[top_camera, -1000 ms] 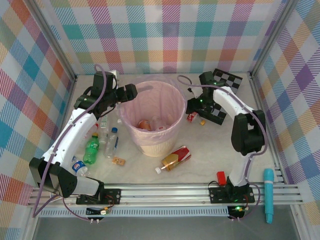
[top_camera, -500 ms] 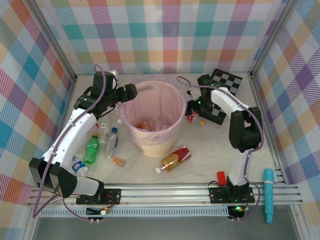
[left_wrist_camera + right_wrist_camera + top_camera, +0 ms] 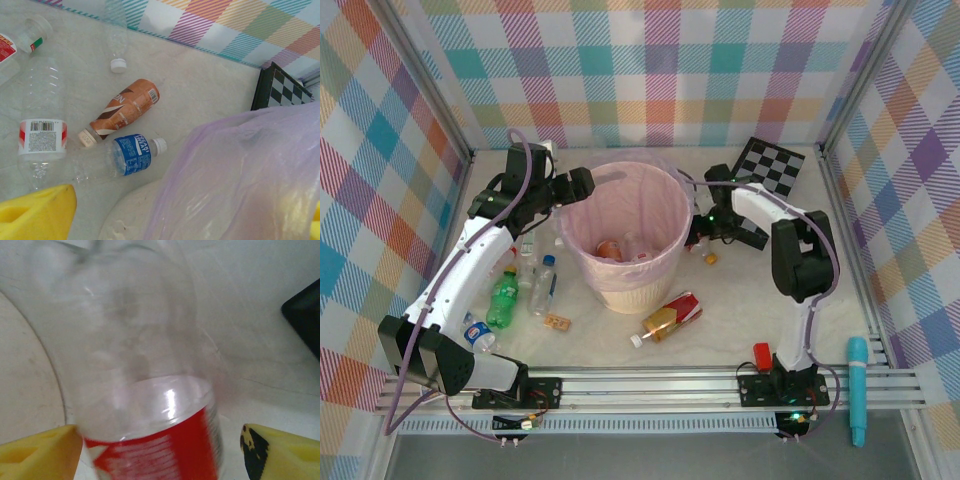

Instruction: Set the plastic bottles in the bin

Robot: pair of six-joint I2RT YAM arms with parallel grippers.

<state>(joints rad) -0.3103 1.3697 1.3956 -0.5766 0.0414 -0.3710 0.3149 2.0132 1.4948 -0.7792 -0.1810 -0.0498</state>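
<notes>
hovering at the left rim of the bin, the left gripper sits just left of centre in the top view. its wrist view puts one yellow finger in the lower left corner and the other at the lower right edge. they are spread wide with nothing held, and the pink bag bulges across the lower right.

on the pale table at centre left of that view lie a brown bottle and, just below it, a blue-label bottle. a barcode bottle lies at the left edge. the checkerboard shows at the right edge.

the right gripper is low beside the bin's right wall, right of centre in the top view. in its wrist view a red-label bottle stands in the middle between the yellow fingers. the jaws are wide and not clamped, with a gap showing at the lower-right finger.

in the top view a green bottle and a blue-cap bottle lie side by side at lower left of the bin. an amber bottle lies just below the bin, and a brown block sits between it and the green one. something orange lies inside the bin, too small to tell.
</notes>
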